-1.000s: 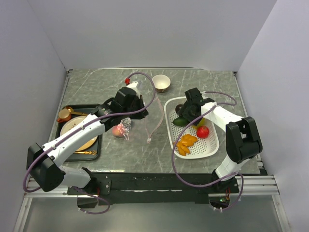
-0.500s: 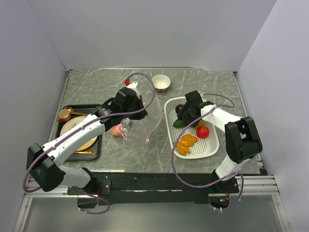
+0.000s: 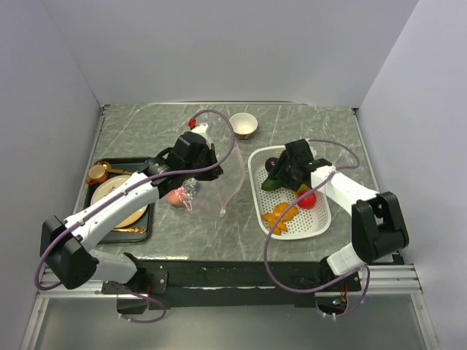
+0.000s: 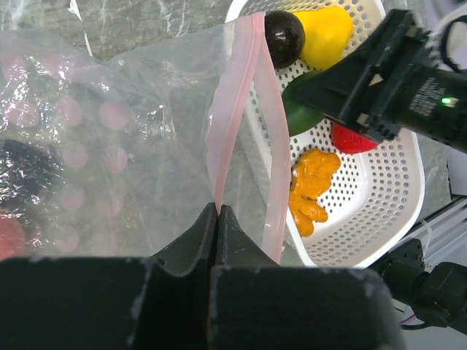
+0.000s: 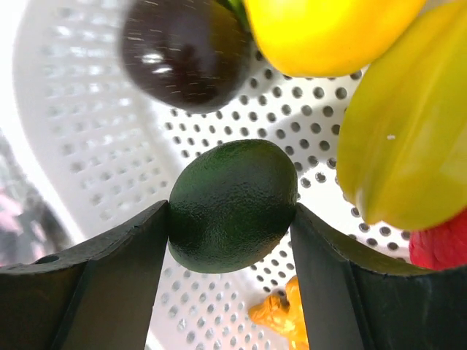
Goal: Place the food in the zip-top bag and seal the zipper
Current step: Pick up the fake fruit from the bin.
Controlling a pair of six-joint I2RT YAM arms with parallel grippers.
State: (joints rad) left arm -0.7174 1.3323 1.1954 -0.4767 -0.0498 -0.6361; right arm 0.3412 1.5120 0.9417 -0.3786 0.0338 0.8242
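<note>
The right gripper (image 5: 232,219) has come up a little in the basket (image 3: 314,219) over the last second. Its fingers have narrowed until both pads press the sides of the green piece (image 5: 232,208), so it now has a wide grip on it. Whether the piece has left the basket floor, I cannot tell.

The left gripper (image 4: 217,219) has not moved. It is pinched fully closed on the bag (image 4: 131,146) at the mouth, holding 1 lip of the zipper (image 4: 233,109) up so the 2 pink lips stand apart.

The bag lies between the 2 arms, just beside the basket, with its mouth facing the basket. A pink piece (image 3: 177,197) sits at the bag's crumpled end; it looks to be inside, but I cannot be sure.

Around the green piece, 5 other pieces wait in the basket: dark brown (image 5: 182,47), yellow (image 5: 328,29), yellow-green (image 5: 394,131), red (image 5: 441,240) and orange (image 3: 281,215).

So the task is early: this looks like the start of a carry to the open mouth, with sealing far off.
</note>
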